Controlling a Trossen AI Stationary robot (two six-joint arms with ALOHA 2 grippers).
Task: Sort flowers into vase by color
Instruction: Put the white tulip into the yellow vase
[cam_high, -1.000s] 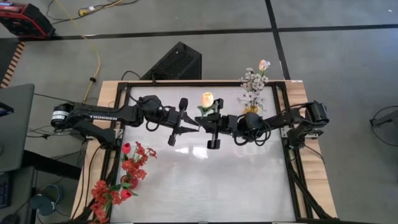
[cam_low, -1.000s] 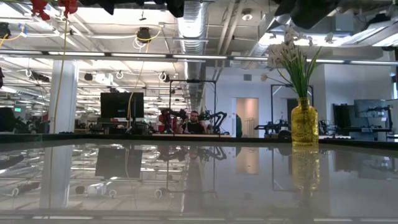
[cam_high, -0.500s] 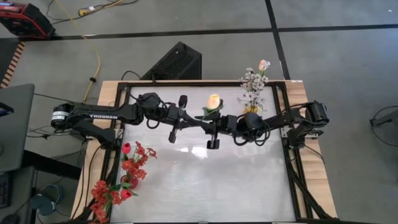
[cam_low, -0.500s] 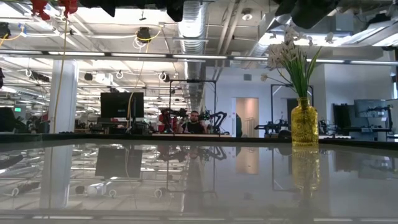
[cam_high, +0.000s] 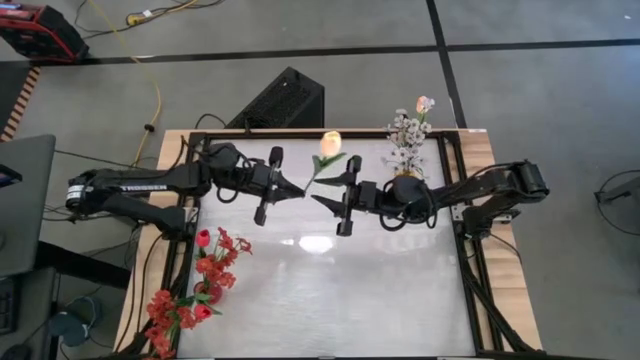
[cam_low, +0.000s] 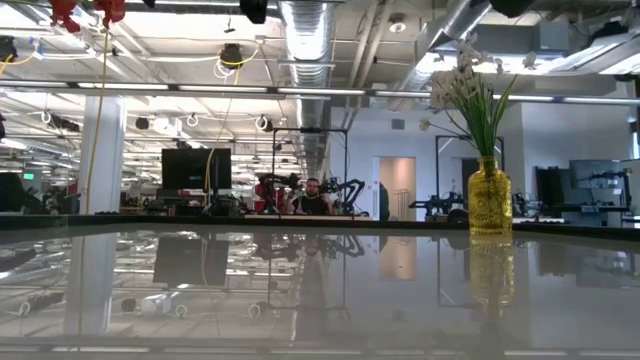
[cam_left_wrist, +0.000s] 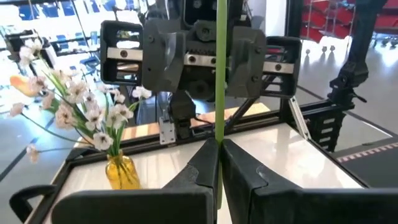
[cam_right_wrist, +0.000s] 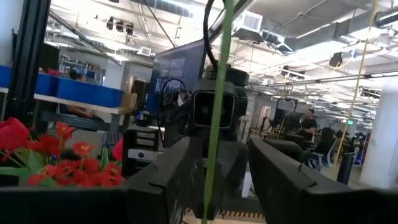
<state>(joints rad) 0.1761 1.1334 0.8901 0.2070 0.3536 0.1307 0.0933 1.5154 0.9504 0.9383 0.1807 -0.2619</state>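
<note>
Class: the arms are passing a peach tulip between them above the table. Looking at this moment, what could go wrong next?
1. The left claw is shut on the thin green stem near its end, so the peach-yellow artificial tulip might swing or slip.
2. The open right claw still flanks the stem and could snag it when pulling back.
3. The yellow glass vase of white sprays is close; a wide swing might knock it.

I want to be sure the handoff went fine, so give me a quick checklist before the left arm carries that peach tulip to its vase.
1. Left gripper jaws shut on the tulip stem: ok.
2. Right gripper jaws open, stem free between them: ok.
3. Peach tulip bloom intact, held above the table: ok.
4. Yellow vase upright at the far right, white flowers in it: ok.
5. Red flowers near the left edge, out of the way: ok.
6. Stem's lower end clear of the table: ok.
</note>
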